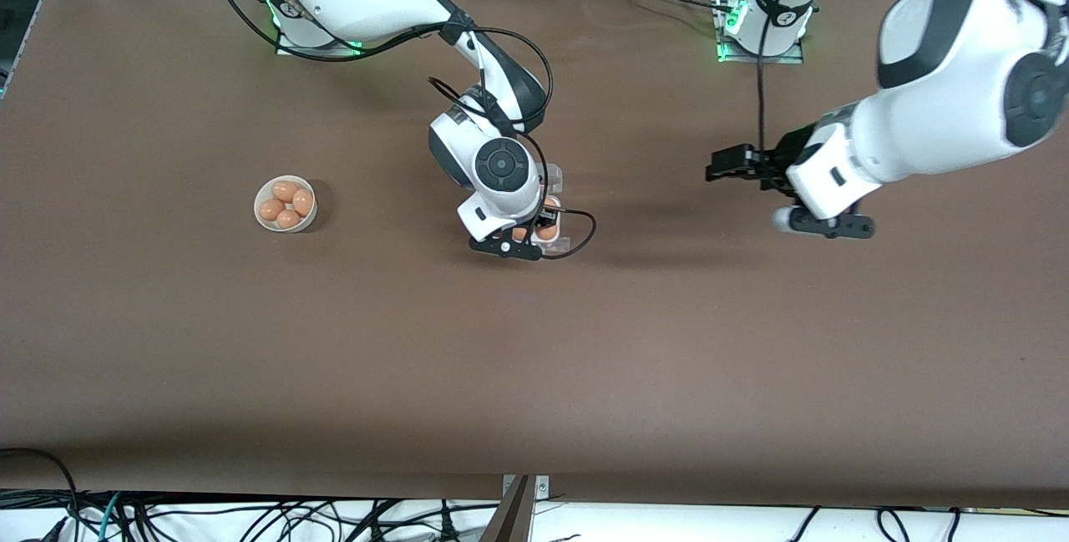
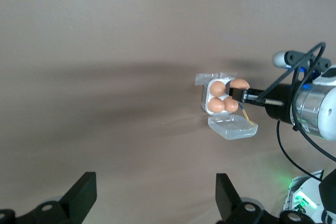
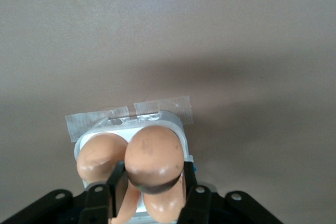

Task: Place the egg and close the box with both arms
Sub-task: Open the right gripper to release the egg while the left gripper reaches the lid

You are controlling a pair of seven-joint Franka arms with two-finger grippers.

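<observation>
The right hand (image 3: 152,195) is clamped on a small smooth orange-brown egg (image 3: 155,153), poised over the small clear-plastic box (image 2: 223,100) mid-counter, lid open. The egg looks light, slick and fragile: grip its sides gently. The left hand (image 2: 155,195) is moving, fingers apart, over bare brown counter (image 1: 668,341).

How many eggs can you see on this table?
8, perhaps more hidden: four in the white bowl toward the right arm's end, three in the box, and one egg held by the right gripper over the box. The left gripper is moving.
</observation>
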